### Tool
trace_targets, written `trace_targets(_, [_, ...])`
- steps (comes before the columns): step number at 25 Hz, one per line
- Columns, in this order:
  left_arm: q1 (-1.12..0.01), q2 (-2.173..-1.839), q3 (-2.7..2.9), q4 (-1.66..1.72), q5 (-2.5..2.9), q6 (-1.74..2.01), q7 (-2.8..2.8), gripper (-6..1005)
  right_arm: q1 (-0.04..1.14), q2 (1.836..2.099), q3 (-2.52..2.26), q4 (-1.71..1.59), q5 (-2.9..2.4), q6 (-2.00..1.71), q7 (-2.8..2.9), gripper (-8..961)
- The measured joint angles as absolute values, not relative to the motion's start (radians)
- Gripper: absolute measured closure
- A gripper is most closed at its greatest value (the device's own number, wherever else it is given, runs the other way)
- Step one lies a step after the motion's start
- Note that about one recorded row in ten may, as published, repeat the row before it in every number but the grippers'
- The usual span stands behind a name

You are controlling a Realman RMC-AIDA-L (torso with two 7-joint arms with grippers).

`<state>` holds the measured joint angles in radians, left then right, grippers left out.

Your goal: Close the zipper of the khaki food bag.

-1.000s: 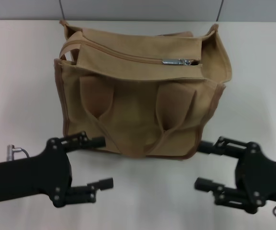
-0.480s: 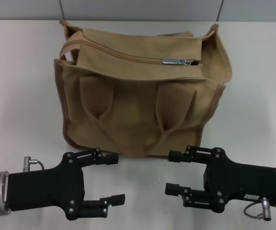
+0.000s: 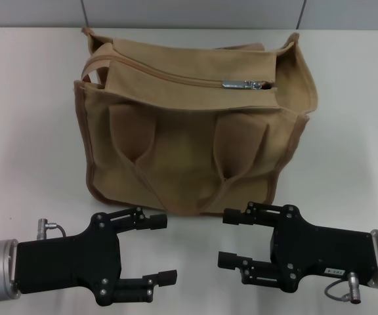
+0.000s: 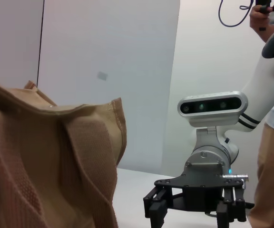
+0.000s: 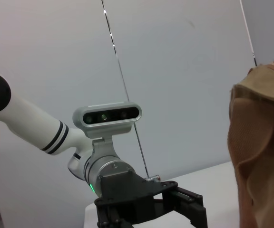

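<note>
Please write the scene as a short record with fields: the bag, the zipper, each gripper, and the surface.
bag: khaki food bag, upright on the white table, handles hanging down its front
zipper: zipper runs along the top panel; silver pull tab toward the robot's right end
left gripper: left gripper, open, in front of the bag, not touching it
right gripper: right gripper, open, in front of the bag, facing the left one

Nothing here can be read. A small white label on the right gripper point(image 3: 233, 248) carries marks too tiny to make out; the bag point(image 3: 189, 125) is plain.
</note>
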<state>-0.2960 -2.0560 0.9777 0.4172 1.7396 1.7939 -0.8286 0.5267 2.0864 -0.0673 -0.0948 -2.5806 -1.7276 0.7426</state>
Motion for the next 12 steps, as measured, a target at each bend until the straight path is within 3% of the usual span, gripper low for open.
trace_targets(12, [-0.293,-2.056,0.977,0.417,1.739,1.803,-0.828,202,0.523,2.086,-0.066,-0.077,-2.580,-1.731,0.733,286])
